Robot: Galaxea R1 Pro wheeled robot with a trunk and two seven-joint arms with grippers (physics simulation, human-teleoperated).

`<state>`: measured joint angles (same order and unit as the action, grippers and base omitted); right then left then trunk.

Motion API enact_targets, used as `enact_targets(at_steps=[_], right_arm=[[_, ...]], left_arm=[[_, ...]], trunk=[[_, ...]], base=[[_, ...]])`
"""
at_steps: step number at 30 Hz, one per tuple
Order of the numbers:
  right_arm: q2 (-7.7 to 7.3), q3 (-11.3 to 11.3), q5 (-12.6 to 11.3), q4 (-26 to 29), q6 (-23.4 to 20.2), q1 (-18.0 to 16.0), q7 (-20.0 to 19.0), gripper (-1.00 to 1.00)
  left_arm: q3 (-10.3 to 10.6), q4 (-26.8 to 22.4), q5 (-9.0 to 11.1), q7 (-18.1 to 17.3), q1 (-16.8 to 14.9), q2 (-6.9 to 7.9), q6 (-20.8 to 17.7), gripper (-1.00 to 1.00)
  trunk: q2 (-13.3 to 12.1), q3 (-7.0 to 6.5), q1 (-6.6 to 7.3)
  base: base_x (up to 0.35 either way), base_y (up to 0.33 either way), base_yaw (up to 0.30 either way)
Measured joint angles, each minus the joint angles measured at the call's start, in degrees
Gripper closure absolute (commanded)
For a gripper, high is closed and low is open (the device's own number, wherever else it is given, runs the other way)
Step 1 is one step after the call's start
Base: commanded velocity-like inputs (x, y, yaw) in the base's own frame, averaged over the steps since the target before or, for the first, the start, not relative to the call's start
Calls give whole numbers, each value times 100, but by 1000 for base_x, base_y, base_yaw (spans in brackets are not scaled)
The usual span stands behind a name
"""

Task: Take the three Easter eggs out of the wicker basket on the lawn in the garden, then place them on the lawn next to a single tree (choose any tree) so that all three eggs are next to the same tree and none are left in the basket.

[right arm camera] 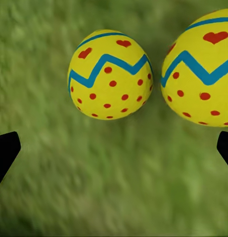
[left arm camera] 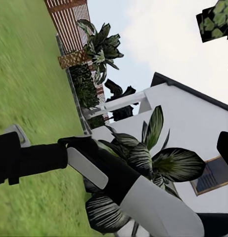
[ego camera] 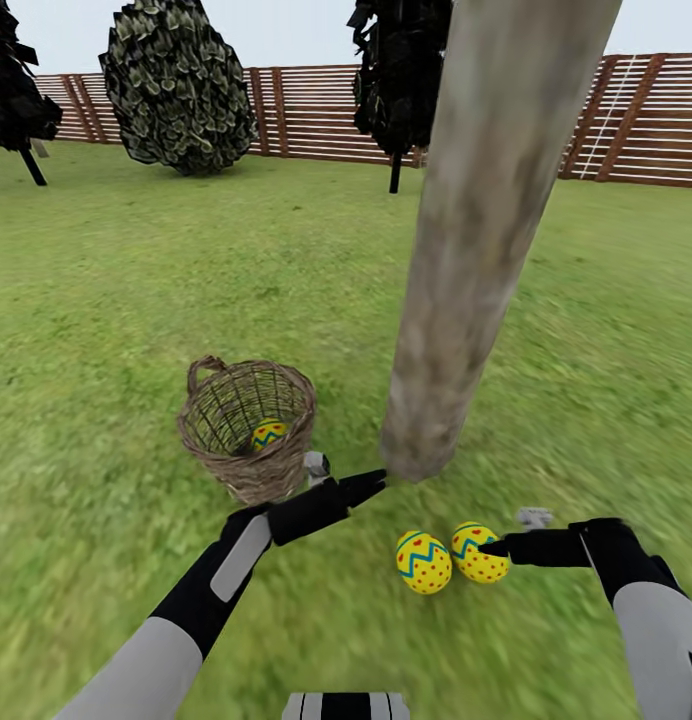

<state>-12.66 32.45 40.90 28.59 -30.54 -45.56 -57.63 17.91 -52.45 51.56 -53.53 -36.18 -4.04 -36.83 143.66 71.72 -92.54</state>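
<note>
Two eggs (ego camera: 423, 562) (ego camera: 479, 552) are laid on the lawn (ego camera: 136, 300) beside the tree (ego camera: 486, 250); the third egg (ego camera: 268, 434) is kept in the basket (ego camera: 248, 428), nearer the left pincer (ego camera: 371, 487), whose state cannot be told; right pincer (ego camera: 494, 548) spread, empty

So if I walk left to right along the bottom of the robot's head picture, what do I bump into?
Brown woven wicker basket → black left gripper → first yellow zigzag Easter egg → second yellow zigzag egg → black right gripper.
</note>
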Motion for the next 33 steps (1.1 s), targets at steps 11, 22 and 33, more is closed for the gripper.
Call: enact_targets(at_steps=[11, 22, 33], right_arm=[[-4, 0, -1, 4, 2, 0, 3, -100], [-5, 0, -1, -1, 2, 1, 10, -100], [-5, 0, -8, -1, 2, 1, 10, -100]], left_arm=[[-6, -6, 3, -1, 0, 6, -3, -100], [-11, 5, 3, -2, -1, 7, -3, -100], [-14, 13, 80, -1, -1, 7, -3, -100]], trunk=[[0, 0, 1], [0, 0, 3], [0, -12, 3]], base=[[16, 304, 0], [178, 284, -139], [272, 246, -267]])
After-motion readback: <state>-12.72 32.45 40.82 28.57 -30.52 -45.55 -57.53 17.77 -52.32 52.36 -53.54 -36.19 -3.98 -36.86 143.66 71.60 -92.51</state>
